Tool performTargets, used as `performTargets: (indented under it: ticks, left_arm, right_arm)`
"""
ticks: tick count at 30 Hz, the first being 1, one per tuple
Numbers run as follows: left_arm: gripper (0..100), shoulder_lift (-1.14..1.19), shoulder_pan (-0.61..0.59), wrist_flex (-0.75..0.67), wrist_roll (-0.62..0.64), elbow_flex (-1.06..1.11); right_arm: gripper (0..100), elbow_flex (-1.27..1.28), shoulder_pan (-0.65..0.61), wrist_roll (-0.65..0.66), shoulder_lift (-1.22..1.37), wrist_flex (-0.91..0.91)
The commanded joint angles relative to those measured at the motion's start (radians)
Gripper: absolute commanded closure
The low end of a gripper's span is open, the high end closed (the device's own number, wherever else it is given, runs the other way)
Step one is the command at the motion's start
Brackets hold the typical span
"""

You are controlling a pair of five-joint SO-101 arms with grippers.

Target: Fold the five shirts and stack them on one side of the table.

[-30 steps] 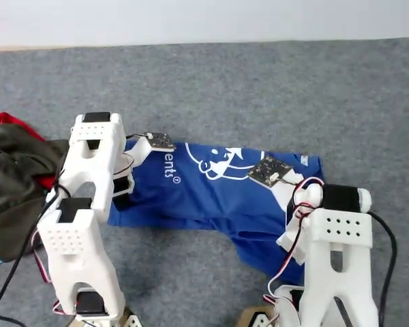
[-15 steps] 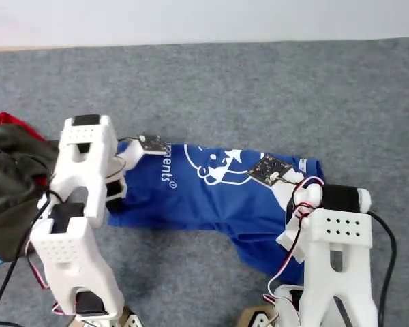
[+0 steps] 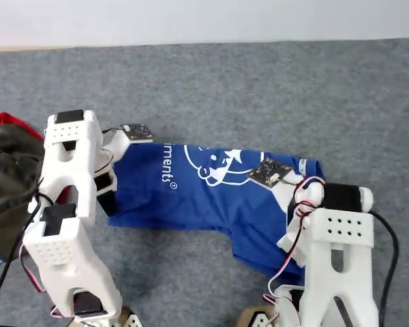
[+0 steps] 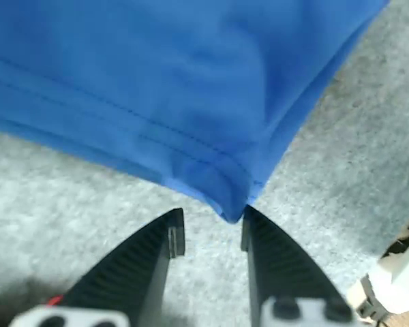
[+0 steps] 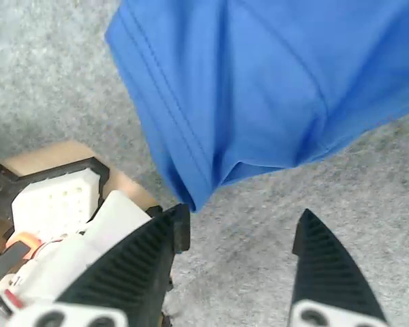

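your grey table carries the blue shirt, spread out near the middle between both arms. a heap of other shirts, dark olive over red, sits beside the left arm. left gripper: jaws slightly apart, the blue shirt's hem corner at their tips. right gripper: jaws wide apart over the shirt's edge, holding nothing.
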Motion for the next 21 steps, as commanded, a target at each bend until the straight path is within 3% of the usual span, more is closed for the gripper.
performTargets:
  ticks: [1,6,10,13,21]
  left_arm:
    - [85,-0.055,-0.009,0.029,0.012,-0.039]
    - [86,-0.072,-0.009,0.029,0.015,-0.071]
    - [88,-0.133,0.000,0.028,0.084,-0.194]
    - [90,-0.144,0.041,0.017,0.161,-0.282]
    - [94,-0.032,0.157,-0.288,0.479,-0.246]
  right_arm:
    - [73.8,-0.110,0.004,-0.002,-0.022,0.044]
    - [73.8,-0.183,0.021,-0.008,-0.012,-0.019]
    - [74.0,-0.176,0.022,-0.018,-0.010,-0.199]
    - [77.6,-0.161,0.021,-0.112,0.035,-0.387]
    - [95.1,-0.212,0.019,-0.275,0.453,-0.760]
